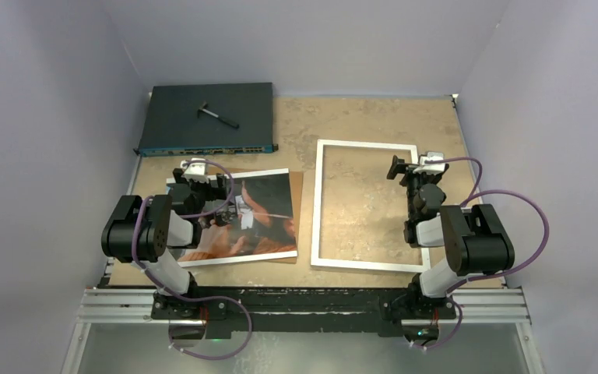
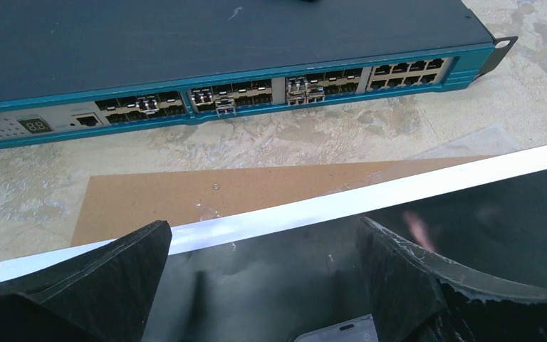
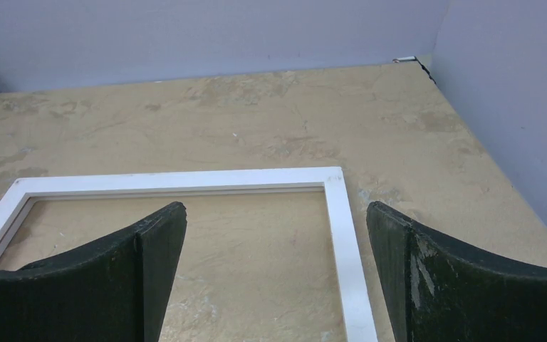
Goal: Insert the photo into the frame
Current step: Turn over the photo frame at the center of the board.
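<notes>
The photo lies face up on the left half of the table, a dark reddish print with a white border. It rests on a brown backing board. My left gripper hovers open over the photo's far edge, with nothing between its fingers; in the left wrist view the left gripper straddles the border. The frame, thin and white, lies flat to the right of the photo. My right gripper is open just above the frame's right rail, near its far right corner, and the right gripper holds nothing.
A teal network switch lies at the back left with a small hammer on top; its port row faces the photo. Purple walls close in the table on the left, back and right. Sandy tabletop stretches beyond the frame.
</notes>
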{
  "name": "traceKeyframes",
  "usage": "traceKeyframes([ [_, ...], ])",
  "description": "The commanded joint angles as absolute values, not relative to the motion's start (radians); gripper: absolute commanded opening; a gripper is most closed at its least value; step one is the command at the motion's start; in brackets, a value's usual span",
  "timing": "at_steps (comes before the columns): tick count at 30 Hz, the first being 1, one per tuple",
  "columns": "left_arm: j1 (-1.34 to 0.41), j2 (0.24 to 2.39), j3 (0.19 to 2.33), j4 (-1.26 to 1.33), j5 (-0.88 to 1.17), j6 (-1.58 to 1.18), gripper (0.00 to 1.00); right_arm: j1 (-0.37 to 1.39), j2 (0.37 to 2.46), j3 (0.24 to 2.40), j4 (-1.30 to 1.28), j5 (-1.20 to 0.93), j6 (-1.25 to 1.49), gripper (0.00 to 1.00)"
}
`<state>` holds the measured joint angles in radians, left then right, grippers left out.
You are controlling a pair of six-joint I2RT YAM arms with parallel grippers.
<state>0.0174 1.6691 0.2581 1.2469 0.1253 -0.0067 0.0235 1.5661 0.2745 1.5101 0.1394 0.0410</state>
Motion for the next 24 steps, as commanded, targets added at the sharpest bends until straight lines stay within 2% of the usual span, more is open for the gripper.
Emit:
traceKeyframes([
  [1,0.016,1.659,0.265,1.282,0.124,-0.005,1.00,0.021,1.562,0.275,1.579,0.147,0.022,0.99],
  [14,0.018,1.651,0.263,1.297,0.141,-0.010,1.00,0.023,1.529,0.296,1.538,0.183,0.039,0.99],
  [16,0.027,1.580,0.313,1.142,0.135,-0.023,1.00,0.022,1.449,0.375,1.316,0.195,0.043,0.99],
  [21,0.029,1.459,0.727,0.406,0.077,0.025,1.00,0.022,1.323,0.599,0.844,0.141,0.091,0.99],
  [23,0.029,1.463,0.856,0.218,0.081,0.074,1.00,0.015,1.310,0.633,0.794,0.084,0.261,0.99],
  [24,0.030,1.467,0.907,0.146,0.074,0.084,0.99,0.005,1.304,0.641,0.749,0.146,0.427,0.99],
])
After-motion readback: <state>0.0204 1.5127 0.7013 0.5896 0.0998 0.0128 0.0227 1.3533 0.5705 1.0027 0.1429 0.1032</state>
